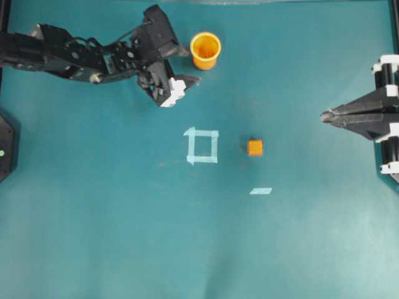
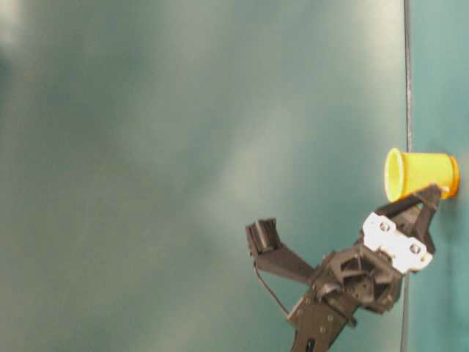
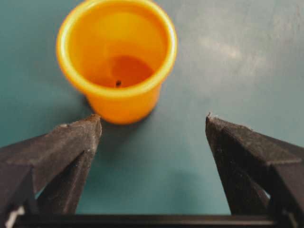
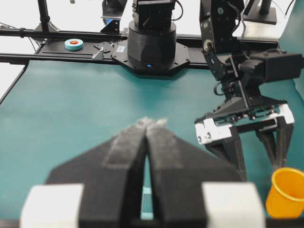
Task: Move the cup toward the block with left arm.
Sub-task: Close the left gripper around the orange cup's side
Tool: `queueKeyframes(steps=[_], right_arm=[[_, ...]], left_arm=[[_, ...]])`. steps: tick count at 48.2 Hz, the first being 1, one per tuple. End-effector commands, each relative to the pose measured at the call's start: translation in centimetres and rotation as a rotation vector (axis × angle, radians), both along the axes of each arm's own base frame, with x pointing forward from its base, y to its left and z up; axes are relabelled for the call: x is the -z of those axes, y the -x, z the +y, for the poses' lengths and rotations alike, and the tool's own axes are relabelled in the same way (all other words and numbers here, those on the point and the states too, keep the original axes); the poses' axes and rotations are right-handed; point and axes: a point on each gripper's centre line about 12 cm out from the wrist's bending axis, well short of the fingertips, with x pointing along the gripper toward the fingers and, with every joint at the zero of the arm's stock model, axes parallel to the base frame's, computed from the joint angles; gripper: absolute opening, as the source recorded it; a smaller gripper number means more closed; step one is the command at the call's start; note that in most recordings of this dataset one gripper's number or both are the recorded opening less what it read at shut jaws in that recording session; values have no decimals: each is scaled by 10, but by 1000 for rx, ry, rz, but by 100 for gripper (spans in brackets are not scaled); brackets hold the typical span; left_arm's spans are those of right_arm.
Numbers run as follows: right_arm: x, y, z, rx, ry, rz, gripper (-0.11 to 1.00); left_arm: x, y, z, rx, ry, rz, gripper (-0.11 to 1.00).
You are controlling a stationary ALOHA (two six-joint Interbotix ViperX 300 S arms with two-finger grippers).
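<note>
The yellow-orange cup [image 1: 205,50] stands upright at the far middle of the teal table [image 1: 124,237]. My left gripper [image 1: 192,66] is open and empty just short of it, and the cup is not between the fingers. In the left wrist view the cup [image 3: 116,57] is ahead of the left fingertip [image 3: 88,128], left of the gap of the gripper [image 3: 153,118]. The tiny orange block [image 1: 255,147] lies mid-table, well apart from the cup. My right gripper [image 1: 325,116] is shut and empty at the right side. It also shows in the right wrist view [image 4: 152,122].
A pale blue tape square [image 1: 202,146] lies just left of the block, and a tape strip [image 1: 260,190] lies below it. The right wrist view shows the left gripper [image 4: 256,142] beside the cup [image 4: 286,192] and the arm's base [image 4: 152,42] at the far edge.
</note>
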Motion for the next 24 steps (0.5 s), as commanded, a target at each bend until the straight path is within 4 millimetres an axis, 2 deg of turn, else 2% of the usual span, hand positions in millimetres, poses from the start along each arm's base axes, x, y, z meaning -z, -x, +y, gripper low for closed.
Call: queueKeyframes(steps=[1,11,24], right_arm=[[-12,-3,0,-1,3,-28,0],[-10,-4,0,-1,3,-20,0],[-8,-6,0,-1,6,-9,0]], left_arm=[[-12,-9,7,-6,-16,-37,86],[-12,-12,19,-32,-15,-43,86],[-4,-18,22,-35,-6,-29,86]])
